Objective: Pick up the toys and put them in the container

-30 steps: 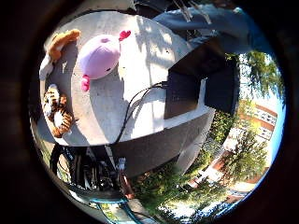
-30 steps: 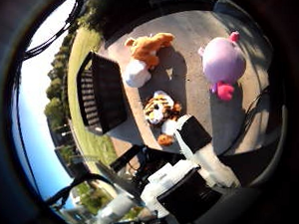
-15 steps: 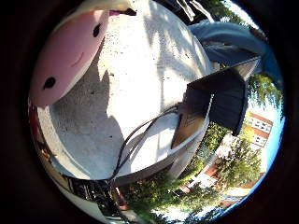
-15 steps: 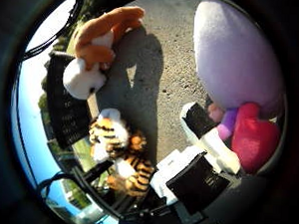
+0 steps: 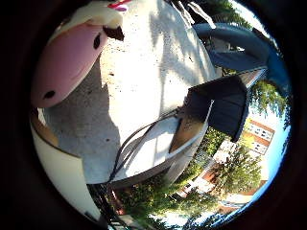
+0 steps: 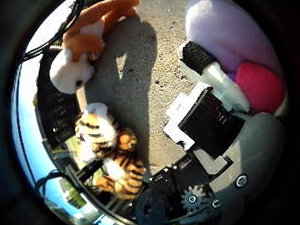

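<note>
A big pink plush toy (image 5: 72, 62) with a red part (image 6: 261, 87) lies on the concrete tabletop (image 5: 144, 91), very close under my palm. My right hand (image 6: 209, 120) hovers over it, open, and one finger with a black pad (image 6: 200, 58) reaches out straight against the toy's side. An orange and white plush animal (image 6: 80, 49) lies farther off on the table. A striped tiger plush (image 6: 110, 153) rests near the table's edge beside it. A dark open box (image 5: 225, 105) stands at the far side of the table.
A black slatted crate (image 6: 54, 113) sits at the table's edge next to the orange and white plush and the tiger. Beyond the table's rim are grass, trees and buildings.
The hand has come down close to the pink toy, which now fills much more of both views. A finger now rests against it. The toys have not moved.
</note>
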`<state>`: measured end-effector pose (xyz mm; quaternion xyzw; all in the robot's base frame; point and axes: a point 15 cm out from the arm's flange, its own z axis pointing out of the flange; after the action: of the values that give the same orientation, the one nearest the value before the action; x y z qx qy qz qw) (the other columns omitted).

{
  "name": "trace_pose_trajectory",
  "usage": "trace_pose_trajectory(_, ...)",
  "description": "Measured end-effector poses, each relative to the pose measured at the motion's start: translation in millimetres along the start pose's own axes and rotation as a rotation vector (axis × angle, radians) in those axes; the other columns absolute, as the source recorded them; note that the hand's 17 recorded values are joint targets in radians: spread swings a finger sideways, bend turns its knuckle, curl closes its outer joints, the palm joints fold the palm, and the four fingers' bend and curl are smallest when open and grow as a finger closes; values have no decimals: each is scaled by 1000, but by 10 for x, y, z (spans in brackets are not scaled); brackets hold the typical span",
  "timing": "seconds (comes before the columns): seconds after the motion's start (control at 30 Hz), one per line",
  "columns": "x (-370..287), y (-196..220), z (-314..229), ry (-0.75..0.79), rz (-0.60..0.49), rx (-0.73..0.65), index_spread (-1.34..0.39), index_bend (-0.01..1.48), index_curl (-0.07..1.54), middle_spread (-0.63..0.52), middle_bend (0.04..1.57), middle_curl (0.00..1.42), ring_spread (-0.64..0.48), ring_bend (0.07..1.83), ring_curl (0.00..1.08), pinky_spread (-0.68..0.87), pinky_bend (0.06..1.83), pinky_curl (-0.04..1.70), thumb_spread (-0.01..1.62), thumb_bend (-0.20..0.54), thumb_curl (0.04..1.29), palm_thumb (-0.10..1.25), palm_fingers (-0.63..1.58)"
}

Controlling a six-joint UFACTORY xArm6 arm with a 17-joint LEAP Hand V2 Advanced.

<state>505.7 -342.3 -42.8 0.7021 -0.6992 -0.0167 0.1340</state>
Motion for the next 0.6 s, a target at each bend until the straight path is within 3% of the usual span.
trace_pose_trajectory(0.17, -195, 414, -580, -106, 30, -134, -755, 517, 184, -217, 1126, 872, -84, 1279, 796, 254, 1395, 730, 1092, 0, 574, 1013, 1047)
trace_pose_trajectory(0.3, -491, 679, -1561, -185, 2, -165, -851, 621, 207, -221, 1158, 928, -109, 1317, 834, 221, 1431, 783, 1114, -8, 608, 1015, 985)
trace_pose_trajectory(0.47, -1055, 987, -2735, -248, -88, -115, -940, 711, 235, -226, 1195, 985, -129, 1362, 866, 191, 1470, 830, 1139, -12, 642, 1006, 918)
trace_pose_trajectory(0.6, -1856, 1219, -3410, -278, -225, -75, -996, 773, 267, -227, 1225, 1024, -140, 1391, 885, 173, 1495, 864, 1153, -13, 666, 997, 868)
